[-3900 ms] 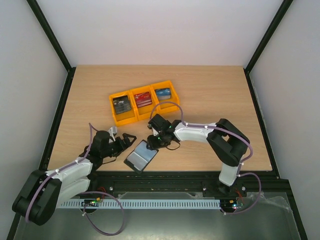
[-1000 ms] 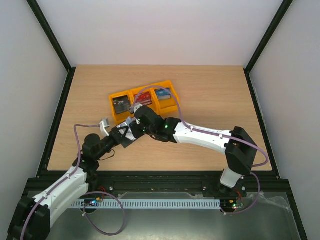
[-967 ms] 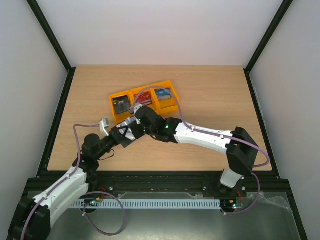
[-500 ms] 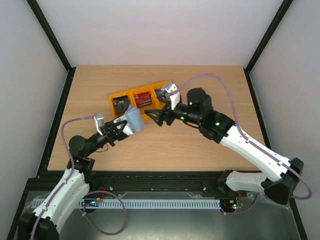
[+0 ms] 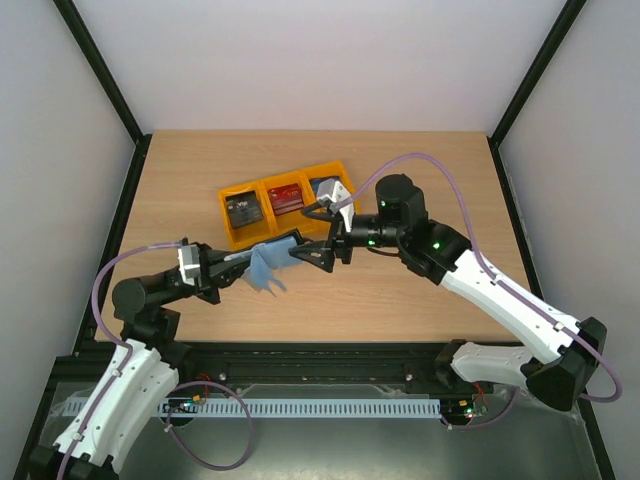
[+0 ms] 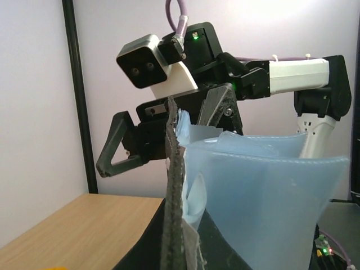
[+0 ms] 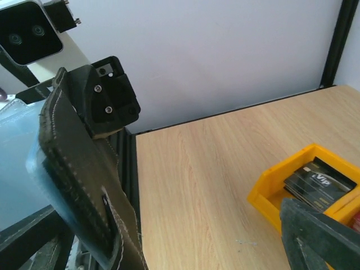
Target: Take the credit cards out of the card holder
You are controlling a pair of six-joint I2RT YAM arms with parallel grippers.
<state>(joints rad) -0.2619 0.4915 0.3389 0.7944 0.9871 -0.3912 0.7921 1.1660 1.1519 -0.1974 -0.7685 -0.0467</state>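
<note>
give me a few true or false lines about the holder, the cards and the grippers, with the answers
1. The holder is held above the table by the left gripper. True.
2. The bins are empty. False: each of the three holds cards.
3. The right gripper grips a card. False: its jaws are open with no card between them, close to the holder's edge.
4. The red card lies in the middle bin. True.
</note>
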